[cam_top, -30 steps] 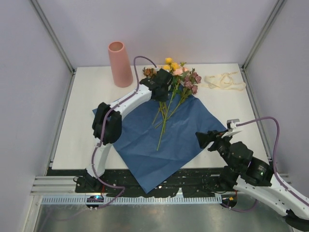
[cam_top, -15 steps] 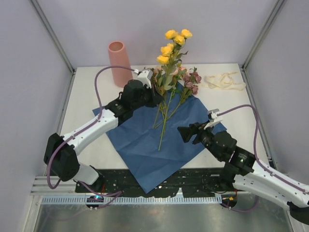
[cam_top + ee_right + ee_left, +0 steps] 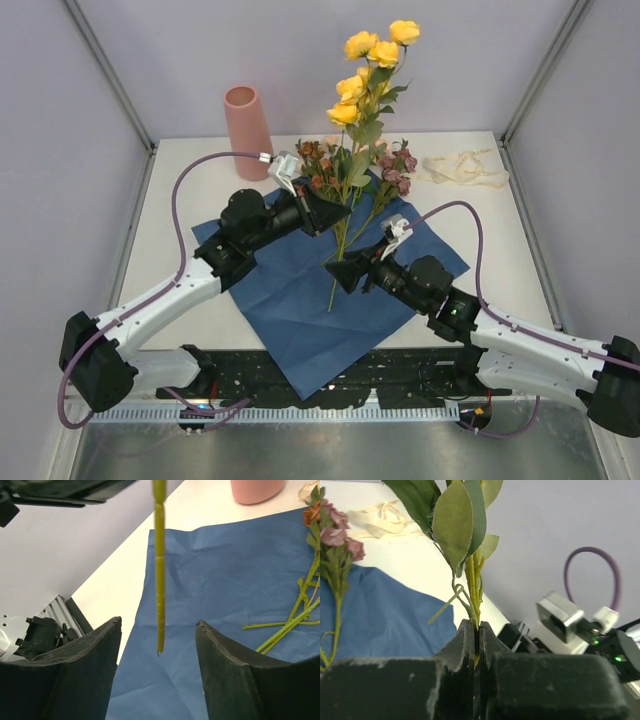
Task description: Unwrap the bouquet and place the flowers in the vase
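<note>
Here the left end effector [image 3: 318,212] is clamped tight on the green stems of the yellow flowers [image 3: 368,62], holding them upright above the middle of the counter [image 3: 180,200]; in the left wrist view its jaws are pressed together around the stems, with leaves [image 3: 455,522] fanning out just above. The yellow blooms stand high over the far half of the counter, and the stem end hangs free over the blue paper [image 3: 290,300].

The right end effector [image 3: 345,272] sits high over the paper with its jaws spread wide, gripping nothing. In the right wrist view the hanging stem [image 3: 159,570] comes down between its two fingers [image 3: 85,675] without touching either.

The rest of the flowers [image 3: 392,172], mauve, peach and rust, lie on the far edge of the paper, blooms toward the back of the counter. The vase [image 3: 247,130] stands upright near the far left corner, with no flowers in it. The cream ribbon [image 3: 462,168] lies loose near the far right corner.
</note>
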